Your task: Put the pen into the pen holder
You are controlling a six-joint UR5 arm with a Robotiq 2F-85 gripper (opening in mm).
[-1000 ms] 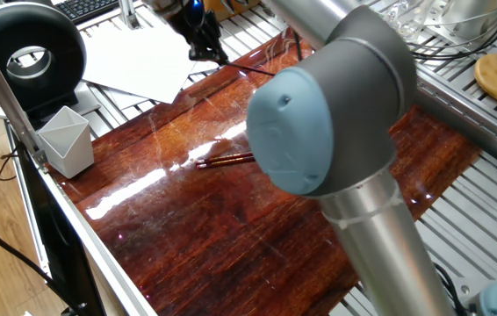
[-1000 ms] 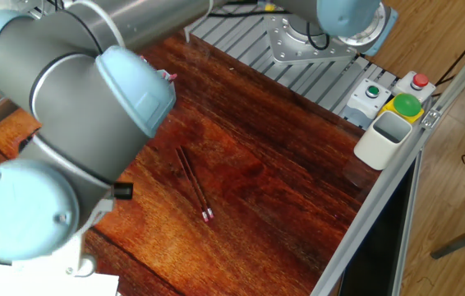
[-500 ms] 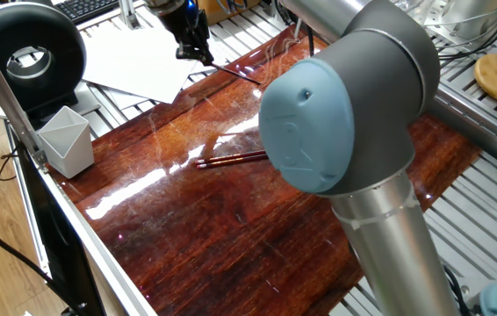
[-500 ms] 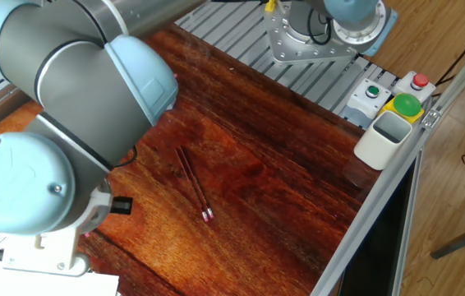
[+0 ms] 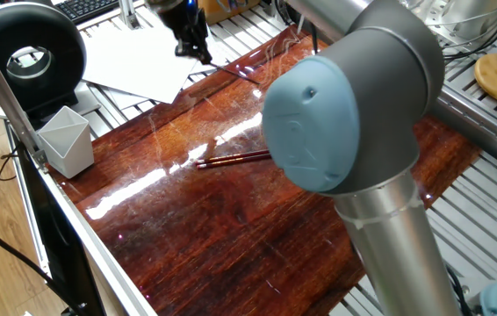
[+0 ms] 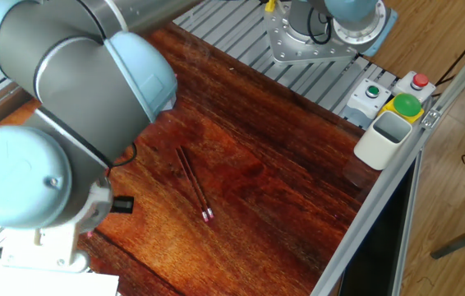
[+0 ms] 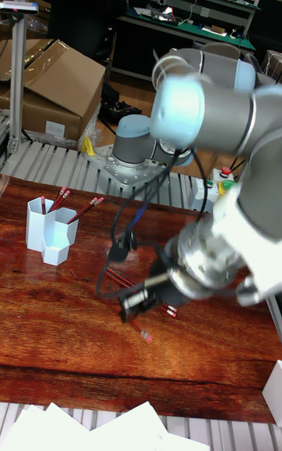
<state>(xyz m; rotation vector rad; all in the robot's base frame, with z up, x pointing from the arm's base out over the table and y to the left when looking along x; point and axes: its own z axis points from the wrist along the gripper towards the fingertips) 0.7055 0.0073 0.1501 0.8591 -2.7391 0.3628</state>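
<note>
The claw grips a pen (blurred), pen holder well apart.

Two thin pens lie side by side on the wooden table — arm looming left.

1. Gripper: motion-blurred in the tall fixed view; jaw state indeterminate.
2. Pens on the table: far ends hidden behind the arm's elbow joint.
3. Grey-white cup: cut off by the right edge.
</note>
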